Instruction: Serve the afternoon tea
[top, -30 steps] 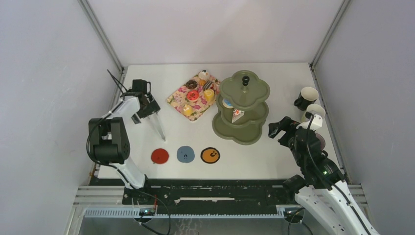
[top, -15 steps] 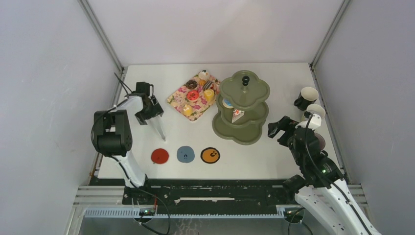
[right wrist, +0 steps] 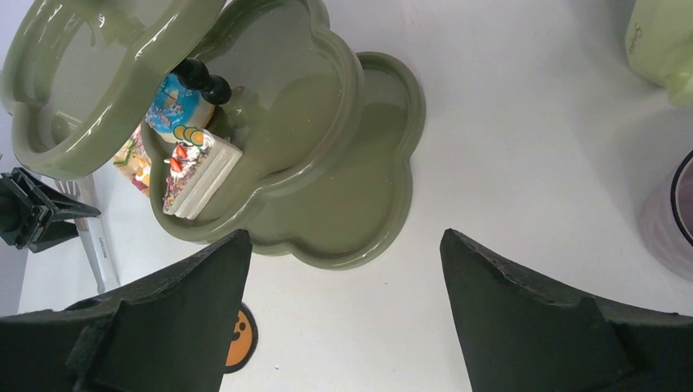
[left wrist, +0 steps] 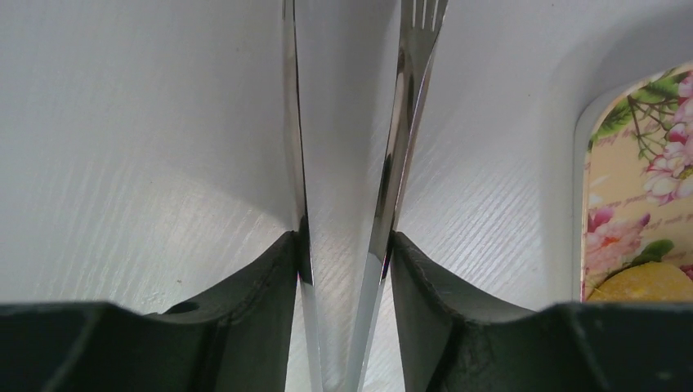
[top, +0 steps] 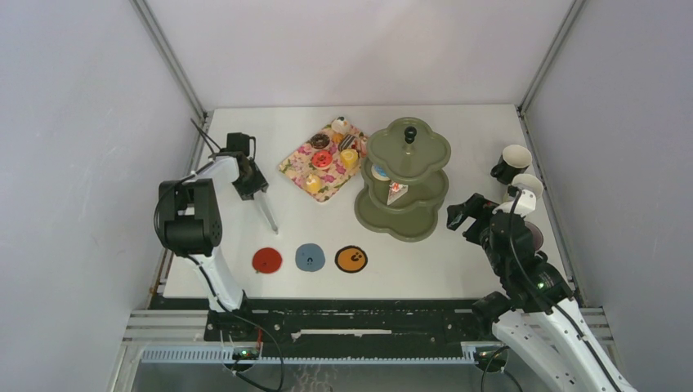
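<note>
Two toy cakes [right wrist: 192, 175] sit on the olive-green three-tier stand [top: 406, 220]; the left hand [left wrist: 343, 245] clasps slim steel tongs [top: 268, 214] lying on the tabletop [top: 458, 131], right hand [top: 460, 216] agape, so lifting them toward the pink floral tray [top: 296, 165] and its sweets [top: 323, 159] likely comes next

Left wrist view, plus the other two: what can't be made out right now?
- Left wrist: tongs run past the top edge, tips cut off; floral tray cut by the right edge.
- Right wrist: pale mug and dark mug cut by the right edge.
- Top: dark mug mostly behind the right arm; treats on the tray too small to identify.
</note>
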You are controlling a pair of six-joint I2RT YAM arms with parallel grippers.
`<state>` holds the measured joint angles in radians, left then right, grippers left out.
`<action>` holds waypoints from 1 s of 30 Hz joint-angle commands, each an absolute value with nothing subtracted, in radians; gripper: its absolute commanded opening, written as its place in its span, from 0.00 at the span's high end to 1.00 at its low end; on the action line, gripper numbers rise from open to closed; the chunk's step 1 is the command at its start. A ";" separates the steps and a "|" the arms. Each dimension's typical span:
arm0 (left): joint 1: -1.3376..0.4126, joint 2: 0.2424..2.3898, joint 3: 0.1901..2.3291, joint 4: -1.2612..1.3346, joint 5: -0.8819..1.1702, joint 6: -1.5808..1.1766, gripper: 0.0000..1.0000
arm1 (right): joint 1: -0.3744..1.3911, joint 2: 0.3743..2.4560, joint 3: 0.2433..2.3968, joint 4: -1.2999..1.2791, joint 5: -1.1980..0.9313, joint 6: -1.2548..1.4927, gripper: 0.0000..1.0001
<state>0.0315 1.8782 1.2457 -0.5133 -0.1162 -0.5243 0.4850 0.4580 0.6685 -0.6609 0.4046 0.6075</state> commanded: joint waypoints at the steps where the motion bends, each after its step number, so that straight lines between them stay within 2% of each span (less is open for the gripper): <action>1: 0.037 1.878 1.266 -0.491 -0.103 -0.528 0.53 | 0.484 0.444 0.678 -0.640 0.402 0.620 0.06; 4: 0.038 1.867 1.262 -0.495 -0.110 -0.522 0.52 | 0.485 0.444 0.679 -0.649 0.402 0.627 0.06; 7: 0.036 1.863 1.267 -0.511 -0.120 -0.517 0.39 | 0.485 0.443 0.678 -0.649 0.399 0.629 0.06; 8: 0.035 1.859 1.263 -0.510 -0.126 -0.519 0.37 | 0.484 0.443 0.678 -0.649 0.399 0.629 0.06; 17: 0.034 1.866 1.257 -0.538 -0.098 -0.529 0.39 | 0.484 0.457 0.678 -0.630 0.388 0.646 0.06; 20: 0.035 1.874 1.253 -0.537 -0.088 -0.532 0.46 | 0.484 0.458 0.678 -0.632 0.389 0.649 0.06; 26: 0.027 1.882 1.268 -0.556 -0.092 -0.534 0.47 | 0.484 0.457 0.679 -0.633 0.388 0.641 0.06; 27: 0.026 1.879 1.268 -0.554 -0.091 -0.533 0.51 | 0.483 0.458 0.678 -0.631 0.388 0.641 0.06; 30: 0.027 1.832 1.268 -0.542 -0.089 -0.521 0.74 | 0.483 0.457 0.678 -0.625 0.385 0.639 0.06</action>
